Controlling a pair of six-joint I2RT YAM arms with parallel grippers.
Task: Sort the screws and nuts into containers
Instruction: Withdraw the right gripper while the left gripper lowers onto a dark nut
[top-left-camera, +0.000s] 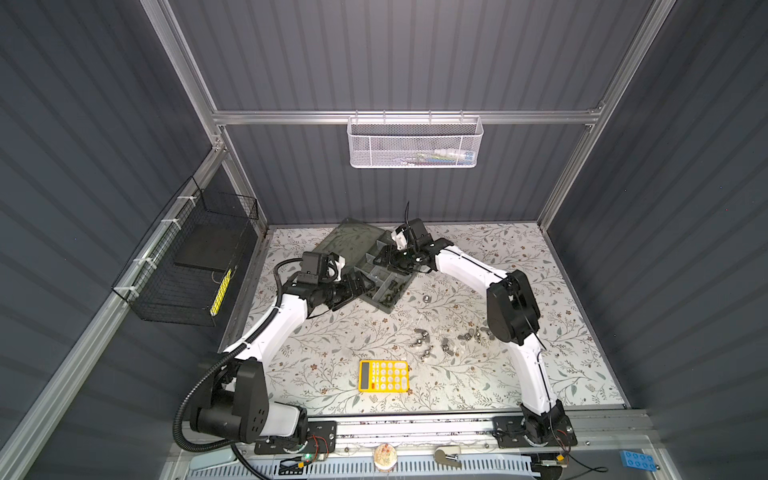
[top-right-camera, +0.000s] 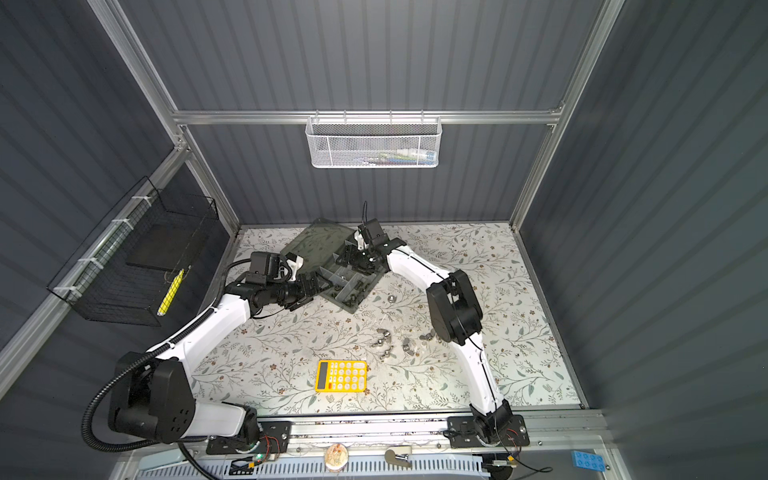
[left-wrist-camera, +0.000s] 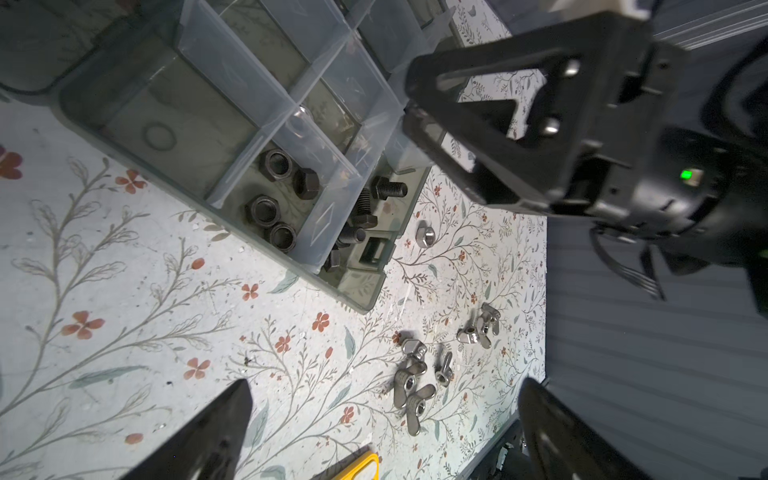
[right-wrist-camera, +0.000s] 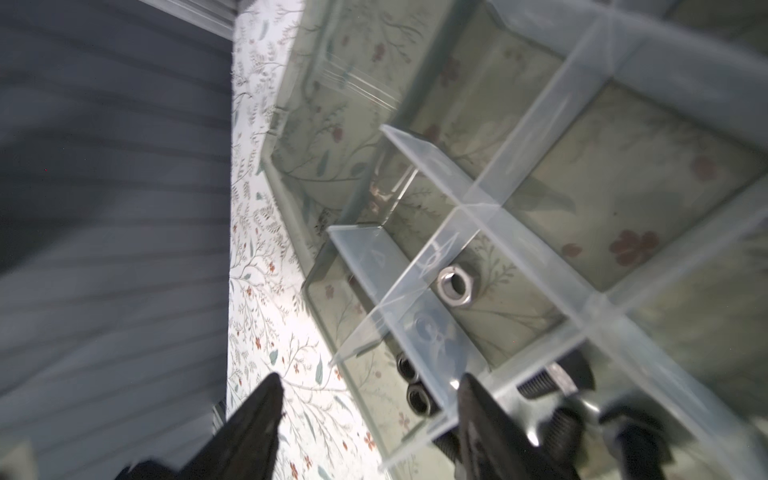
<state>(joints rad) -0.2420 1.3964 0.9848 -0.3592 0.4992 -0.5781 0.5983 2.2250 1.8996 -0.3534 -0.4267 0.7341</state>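
Observation:
The translucent grey-green organiser box (top-left-camera: 384, 291) lies open at the back of the table. One of its containers holds black nuts (left-wrist-camera: 274, 199), a neighbouring one black screws (left-wrist-camera: 374, 199), and a single silver hex nut (right-wrist-camera: 455, 284) lies in another. My right gripper (right-wrist-camera: 368, 386) hovers open over the box's far side (top-left-camera: 388, 262), with nothing between its fingers. My left gripper (left-wrist-camera: 386, 384) is wide open and empty beside the box's left edge (top-left-camera: 359, 286). Several silver wing nuts (top-left-camera: 440, 343) lie loose on the table, and one silver hex nut (top-left-camera: 424, 298) lies just right of the box.
A yellow calculator (top-left-camera: 383, 376) lies near the table's front. The box's flat lid (top-left-camera: 353, 241) is folded back toward the rear wall. A white mesh basket (top-left-camera: 415, 141) hangs on the back rail, and a black wire basket (top-left-camera: 187, 266) on the left wall.

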